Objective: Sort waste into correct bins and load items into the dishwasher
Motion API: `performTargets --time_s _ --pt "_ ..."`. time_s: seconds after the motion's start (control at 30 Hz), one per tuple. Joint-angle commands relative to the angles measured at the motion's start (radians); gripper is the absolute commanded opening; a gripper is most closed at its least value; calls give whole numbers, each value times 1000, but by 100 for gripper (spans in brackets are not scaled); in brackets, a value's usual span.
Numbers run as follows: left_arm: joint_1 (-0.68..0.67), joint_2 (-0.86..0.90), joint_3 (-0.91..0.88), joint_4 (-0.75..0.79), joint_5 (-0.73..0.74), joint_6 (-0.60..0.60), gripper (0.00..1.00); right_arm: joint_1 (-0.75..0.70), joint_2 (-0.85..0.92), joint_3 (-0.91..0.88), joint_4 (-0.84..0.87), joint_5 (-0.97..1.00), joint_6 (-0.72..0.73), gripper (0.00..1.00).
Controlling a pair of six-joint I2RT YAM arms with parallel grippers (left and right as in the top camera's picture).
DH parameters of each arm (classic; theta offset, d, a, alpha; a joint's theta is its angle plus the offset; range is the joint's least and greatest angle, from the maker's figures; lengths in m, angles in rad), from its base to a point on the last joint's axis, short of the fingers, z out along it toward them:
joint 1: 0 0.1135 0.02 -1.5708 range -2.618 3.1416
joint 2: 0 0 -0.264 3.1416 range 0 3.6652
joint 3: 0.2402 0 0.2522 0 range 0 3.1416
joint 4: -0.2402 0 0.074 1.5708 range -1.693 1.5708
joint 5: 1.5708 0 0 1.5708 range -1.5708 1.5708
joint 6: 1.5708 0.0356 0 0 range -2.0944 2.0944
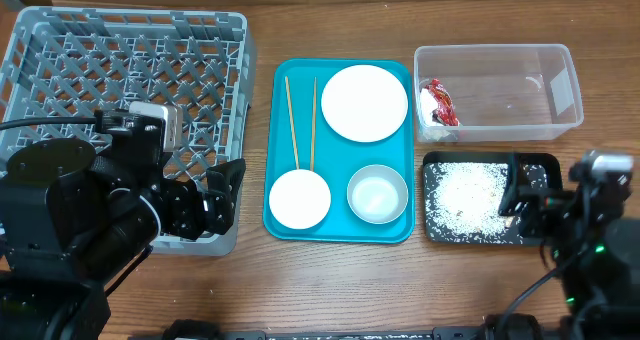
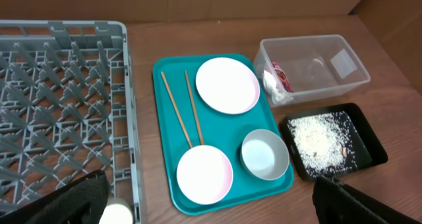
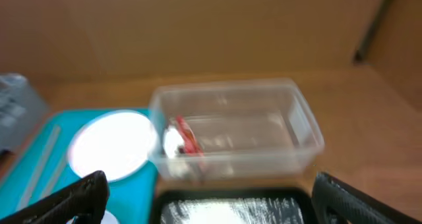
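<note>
The red-and-white snack wrapper lies at the left end of the clear tub. The rice grains lie heaped in the black tray. On the teal tray sit the white plate, the pinkish-white bowl, the greenish-white bowl and two chopsticks. The grey dish rack stands at the left. My left gripper is open and empty at the rack's front right corner. My right gripper is open and empty over the black tray's right part.
The plate, bowls and chopsticks also show in the left wrist view. The right wrist view is blurred and shows the tub with the wrapper. Cardboard walls stand behind the table.
</note>
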Motion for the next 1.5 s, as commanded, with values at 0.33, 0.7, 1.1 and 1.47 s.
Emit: performTargets --time_s 0.33,0.7,1.1,1.47 --pt "-4 0 4 0 11 8 100 -55 -473 -583 276 -108 -18 100" --pt "-4 0 4 0 11 8 100 -55 -470 -804 683 -178 -15 100" --pt "-4 0 4 0 11 8 100 -53 -470 -805 681 -167 -15 100" --pt "-4 0 4 0 11 8 100 -53 -470 -805 681 -167 -15 100"
